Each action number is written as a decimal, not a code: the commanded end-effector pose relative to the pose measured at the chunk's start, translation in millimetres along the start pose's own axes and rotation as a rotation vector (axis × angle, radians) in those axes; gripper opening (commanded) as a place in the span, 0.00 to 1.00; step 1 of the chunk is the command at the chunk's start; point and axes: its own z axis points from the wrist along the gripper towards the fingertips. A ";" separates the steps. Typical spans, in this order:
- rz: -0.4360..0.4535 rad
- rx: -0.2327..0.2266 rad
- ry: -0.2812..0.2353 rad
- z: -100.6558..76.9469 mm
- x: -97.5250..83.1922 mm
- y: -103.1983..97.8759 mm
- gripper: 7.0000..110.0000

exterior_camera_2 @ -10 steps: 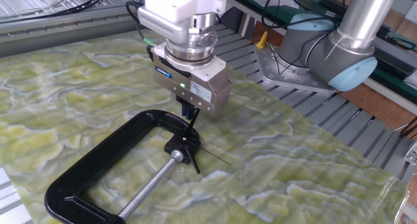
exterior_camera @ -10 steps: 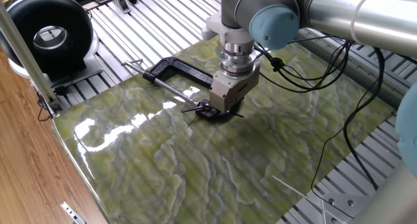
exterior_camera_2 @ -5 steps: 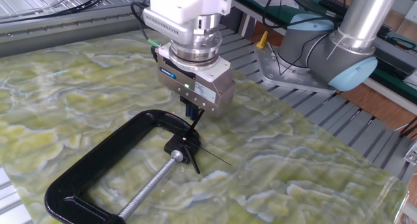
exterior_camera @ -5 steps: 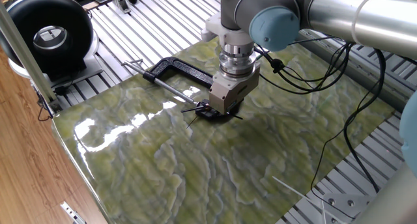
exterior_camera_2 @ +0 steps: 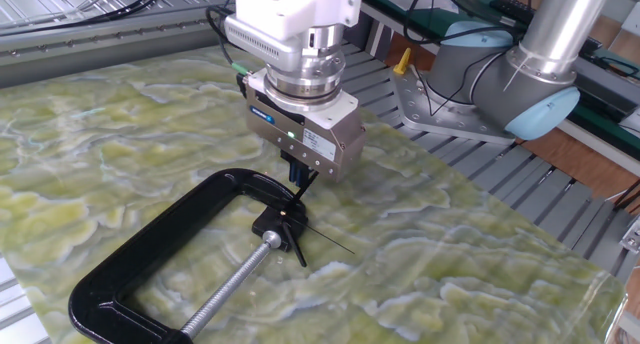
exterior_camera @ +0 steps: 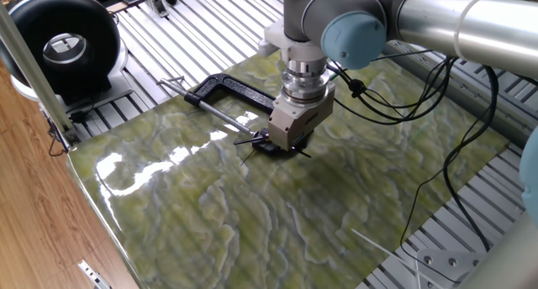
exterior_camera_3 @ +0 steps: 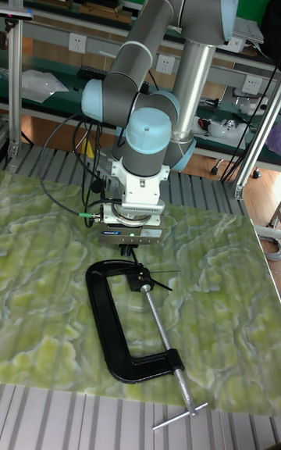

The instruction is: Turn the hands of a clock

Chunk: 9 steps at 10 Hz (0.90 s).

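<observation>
The clock (exterior_camera_2: 283,220) is a small black hub held in the jaw of a black C-clamp (exterior_camera_2: 150,246) lying on the green marbled mat. Its thin black hands (exterior_camera_2: 322,238) fan out from the hub; one points up toward my fingertips, one runs right, one slants down. My gripper (exterior_camera_2: 297,176) hangs just above and behind the hub, its dark fingers pressed together, the upward hand's tip reaching them. In one fixed view the gripper (exterior_camera: 276,143) covers part of the clock (exterior_camera: 264,144), with hands (exterior_camera: 244,142) poking out either side. The tall fixed view shows the gripper (exterior_camera_3: 129,250) above the clock (exterior_camera_3: 142,279).
The clamp's silver screw rod (exterior_camera_2: 235,281) runs toward the near left. A big round black ring with a grey centre (exterior_camera: 63,45) stands off the mat's corner. Cables (exterior_camera: 403,87) trail from the arm over the mat's right side. Ribbed metal table (exterior_camera: 168,37) surrounds the mat.
The gripper has shifted slightly right in the other fixed view. The right-pointing hand has dipped a little in one fixed view; clamp unmoved.
</observation>
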 end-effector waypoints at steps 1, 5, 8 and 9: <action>0.015 -0.013 -0.006 -0.2 0.1 6.7 0.00; 0.021 -0.014 -0.006 -0.3 0.4 10.3 0.00; 0.024 -0.013 -0.006 -0.2 0.9 11.3 0.00; 0.025 -0.011 -0.007 -0.1 0.5 11.0 0.00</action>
